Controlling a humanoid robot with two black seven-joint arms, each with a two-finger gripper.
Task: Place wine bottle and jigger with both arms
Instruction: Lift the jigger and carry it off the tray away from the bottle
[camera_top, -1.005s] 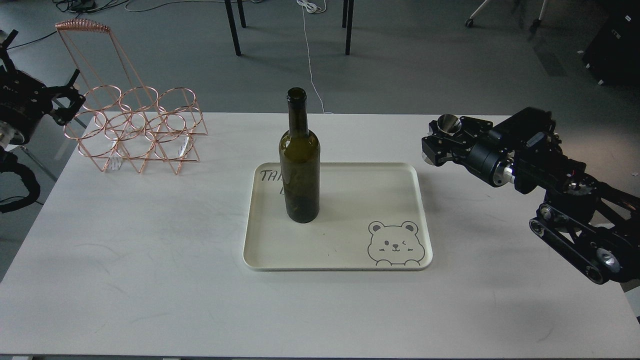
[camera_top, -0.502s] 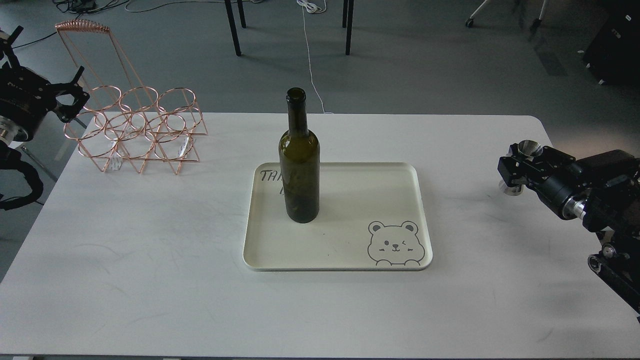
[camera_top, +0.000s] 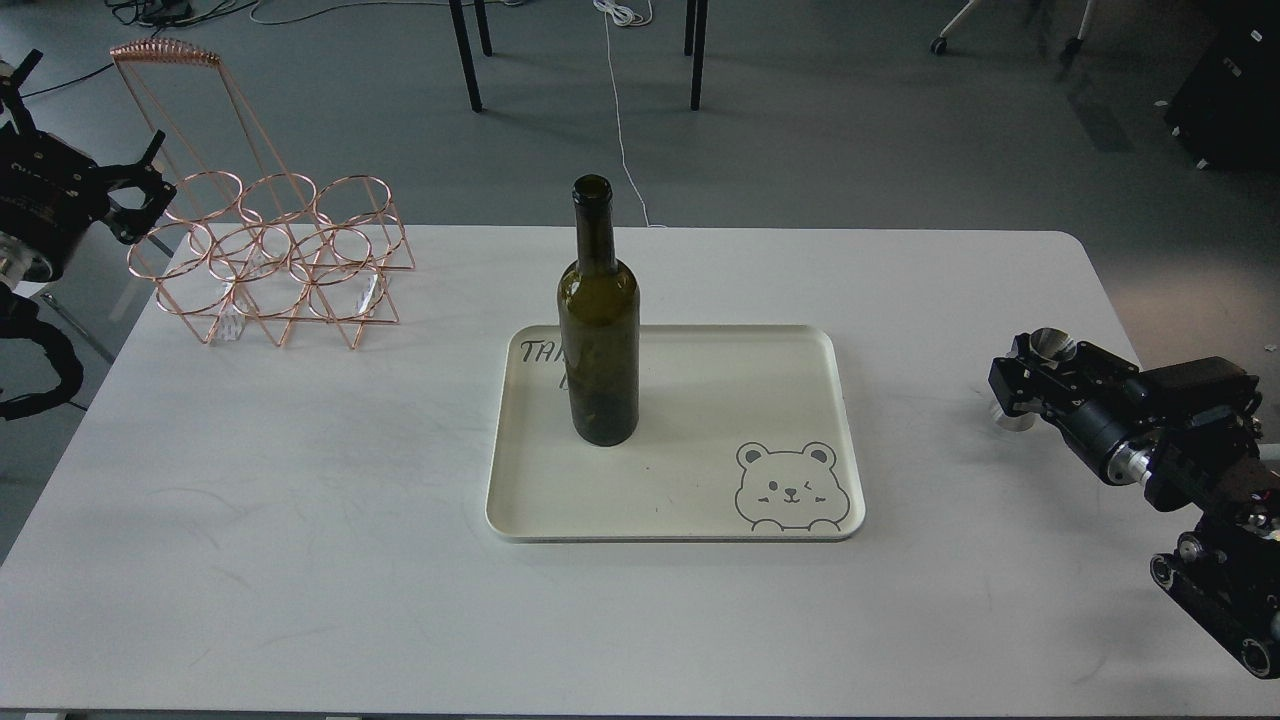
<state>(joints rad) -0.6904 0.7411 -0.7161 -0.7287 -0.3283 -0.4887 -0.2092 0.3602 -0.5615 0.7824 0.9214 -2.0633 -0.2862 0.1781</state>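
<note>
A white table (camera_top: 300, 520) fills the view, grey floor behind it. The wine bottle (camera_top: 598, 330) stands upright on the left part of a cream tray (camera_top: 700, 500) (a bear is drawn in its near right corner). The right gripper (camera_top: 1022, 385), low over the table's right edge, pinches the jigger (camera_top: 1035, 375) upright. The left gripper (camera_top: 135, 190) hangs beside a copper wire rack (camera_top: 280, 260), fingers spread, holding nothing.

The jigger's (camera_top: 1035, 375) middle is hidden inside the right gripper (camera_top: 1018, 385). The left arm (camera_top: 45, 200) is cut by the edge at 9 o'clock. The tray's (camera_top: 700, 525) writing is half hidden behind the wine bottle (camera_top: 598, 330).
</note>
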